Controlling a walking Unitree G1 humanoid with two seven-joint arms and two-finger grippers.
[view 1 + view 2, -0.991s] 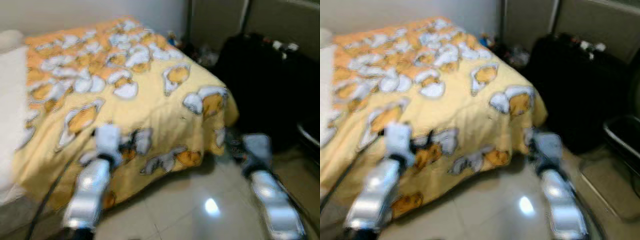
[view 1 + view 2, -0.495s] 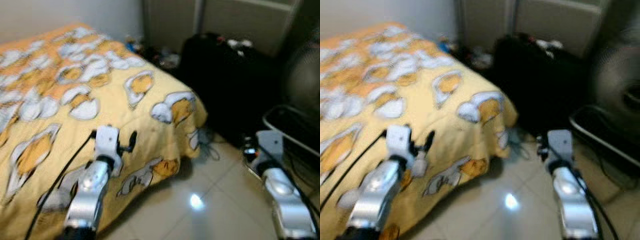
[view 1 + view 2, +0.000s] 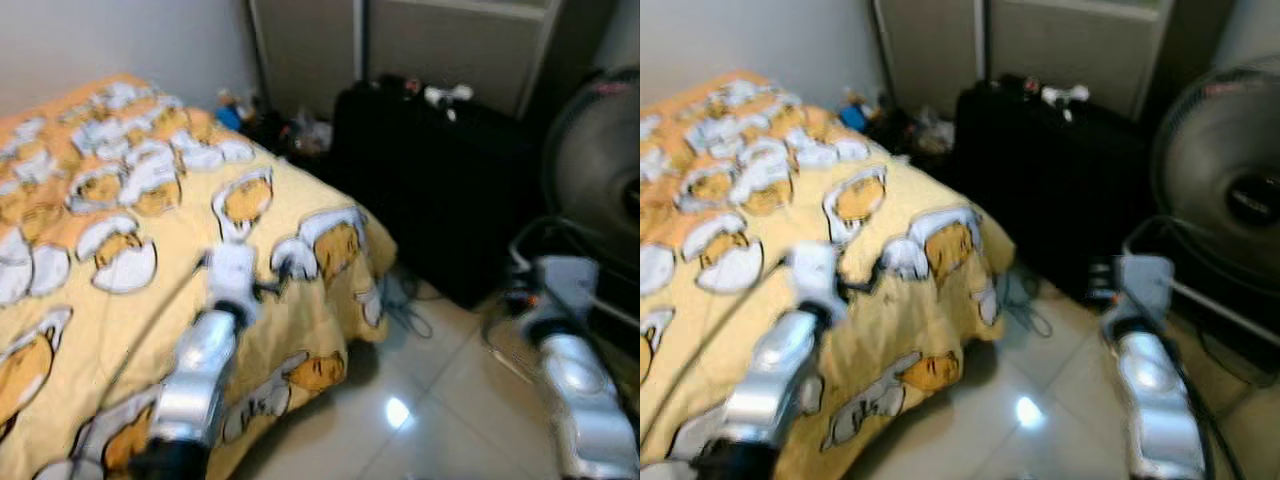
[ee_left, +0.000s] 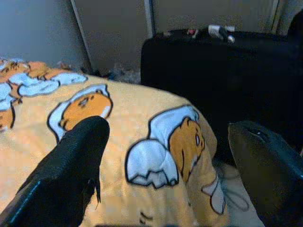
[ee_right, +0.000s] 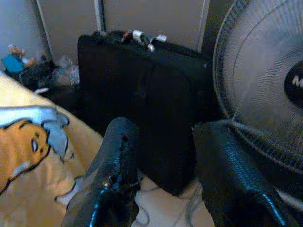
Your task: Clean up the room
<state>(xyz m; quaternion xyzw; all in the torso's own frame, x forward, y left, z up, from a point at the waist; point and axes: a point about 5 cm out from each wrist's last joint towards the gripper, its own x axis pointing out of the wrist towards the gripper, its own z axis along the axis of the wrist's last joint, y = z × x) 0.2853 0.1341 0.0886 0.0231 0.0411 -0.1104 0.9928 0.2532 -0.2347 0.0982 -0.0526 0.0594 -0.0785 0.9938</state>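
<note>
Both empty and spread: left end effector (image 4: 161, 156) over the bed (image 3: 90, 230) corner, right end effector (image 5: 163, 175) facing the suitcase (image 3: 440, 190) and fan (image 3: 1225, 190); clutter (image 3: 275, 125) by the far wall, so better to approach slowly, skirting floor cables (image 3: 405, 305).

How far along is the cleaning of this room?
Early, it seems. Done: the bed has its cover spread flat. In hand: nothing; the left gripper and right gripper are open and empty. Left: clutter sits on the floor by the wall, and cables lie near the suitcase.
</note>
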